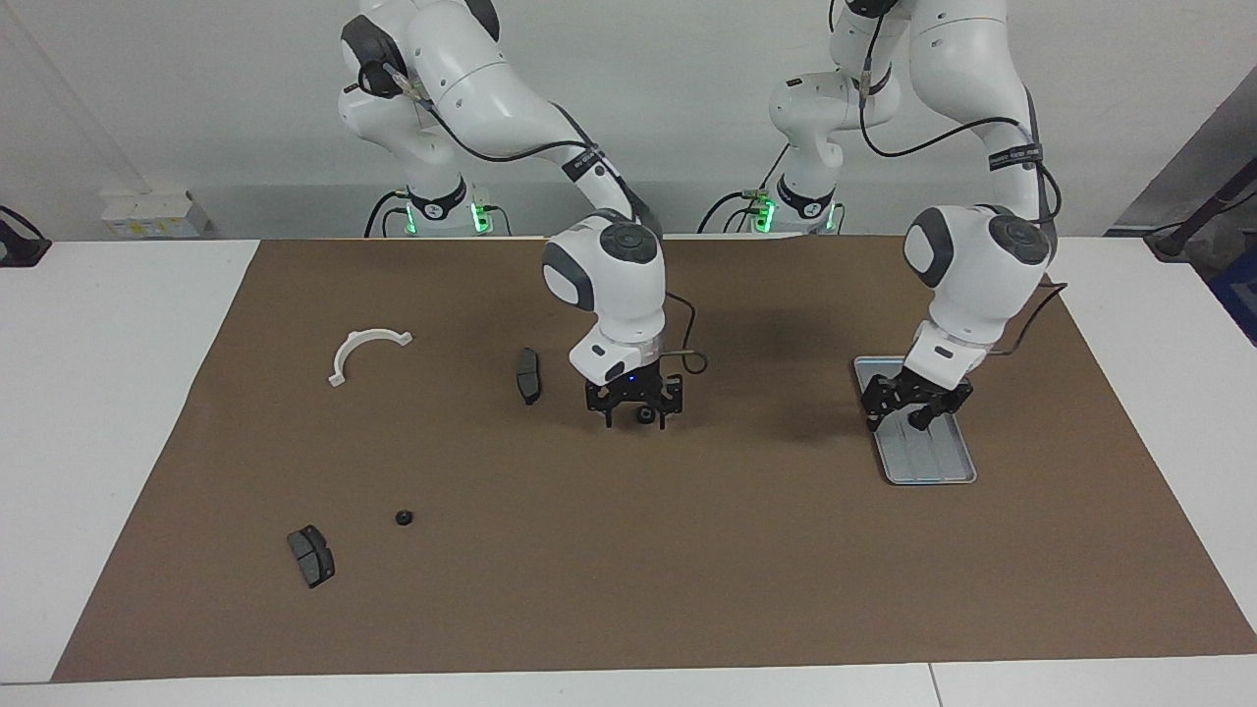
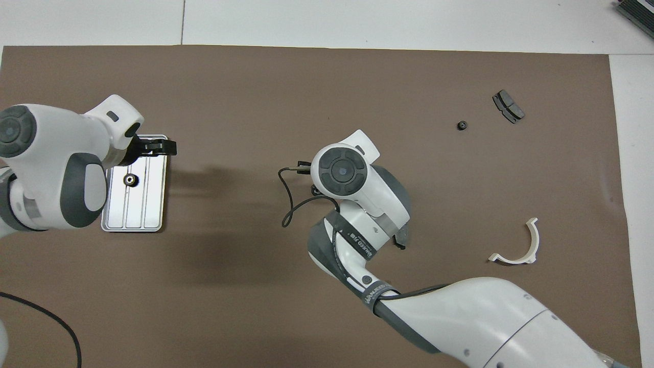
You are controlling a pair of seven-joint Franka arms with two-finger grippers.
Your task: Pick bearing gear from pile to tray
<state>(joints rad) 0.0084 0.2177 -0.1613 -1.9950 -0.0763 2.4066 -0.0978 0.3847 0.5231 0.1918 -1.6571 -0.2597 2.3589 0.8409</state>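
Black ring [image 2: 131, 179] on tray [image 2: 153, 214]; left hand [image 1: 913, 410] spread above; right hand [image 1: 635, 409] spread, ring between fingers

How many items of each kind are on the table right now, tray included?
Black rings: 3 - tray ring, loose ring, mid-mat ring
Brake pads: 2 - nearer pad, farther pad
White bracket: 1
Tray: 1
Total: 7

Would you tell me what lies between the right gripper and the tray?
Only bare mat separates the right gripper and the tray, clearest in the facing view.
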